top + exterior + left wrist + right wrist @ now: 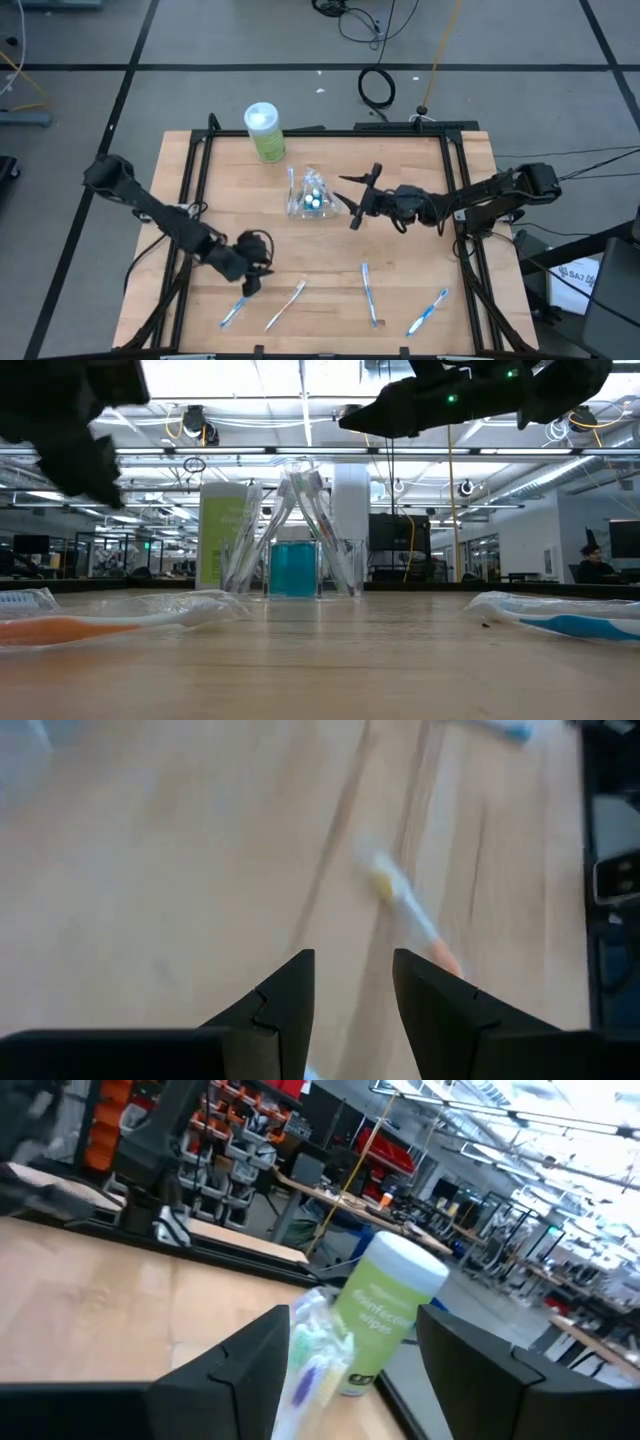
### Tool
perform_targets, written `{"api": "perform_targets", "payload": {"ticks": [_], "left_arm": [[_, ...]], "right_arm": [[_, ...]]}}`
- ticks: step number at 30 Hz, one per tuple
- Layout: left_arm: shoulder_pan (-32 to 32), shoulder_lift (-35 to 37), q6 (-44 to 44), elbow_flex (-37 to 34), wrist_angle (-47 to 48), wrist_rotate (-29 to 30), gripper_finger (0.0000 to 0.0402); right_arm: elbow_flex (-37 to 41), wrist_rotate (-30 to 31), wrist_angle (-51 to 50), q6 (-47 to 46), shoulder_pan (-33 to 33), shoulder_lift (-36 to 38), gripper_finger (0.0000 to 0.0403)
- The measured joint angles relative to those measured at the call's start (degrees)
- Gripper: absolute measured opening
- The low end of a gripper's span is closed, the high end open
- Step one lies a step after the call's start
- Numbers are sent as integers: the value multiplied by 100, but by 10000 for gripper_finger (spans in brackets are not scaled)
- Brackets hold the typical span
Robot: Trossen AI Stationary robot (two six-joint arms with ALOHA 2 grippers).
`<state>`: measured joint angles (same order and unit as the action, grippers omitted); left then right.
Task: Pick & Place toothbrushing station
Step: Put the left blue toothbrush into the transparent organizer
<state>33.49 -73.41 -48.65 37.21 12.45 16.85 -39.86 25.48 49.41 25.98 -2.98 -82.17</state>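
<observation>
A clear cup [308,196] stands mid-table with toothbrushes leaning in it and something teal [293,568] inside. Several wrapped toothbrushes lie flat along the near edge: blue [232,312], orange [285,305], pale [368,293], blue [427,312]. My left gripper [250,282] hangs open, slanting down, a hand's width above the table between the two left brushes; the orange brush [410,915] lies ahead of its fingers [350,975]. My right gripper [352,206] is open and about level, raised to the right of the cup, which shows past its fingers [355,1345]. Neither holds anything.
A green wipes canister [264,131] stands at the far left of the table, behind the cup. Black frame rails [455,190] run along the left, right and far sides. Bare wood [320,260] lies between the cup and the row of brushes.
</observation>
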Motion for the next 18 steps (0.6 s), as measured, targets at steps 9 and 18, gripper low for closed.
{"api": "perform_targets", "payload": {"ticks": [9, 18], "left_arm": [[549, -661, -2479, 240, 1179, -756, 140], [940, -1106, -3734, 267, 1243, -928, 140]], "right_arm": [[0, -1, 48, 39, 144, 0, 208], [0, -3, 48, 26, 144, 0, 208]]}}
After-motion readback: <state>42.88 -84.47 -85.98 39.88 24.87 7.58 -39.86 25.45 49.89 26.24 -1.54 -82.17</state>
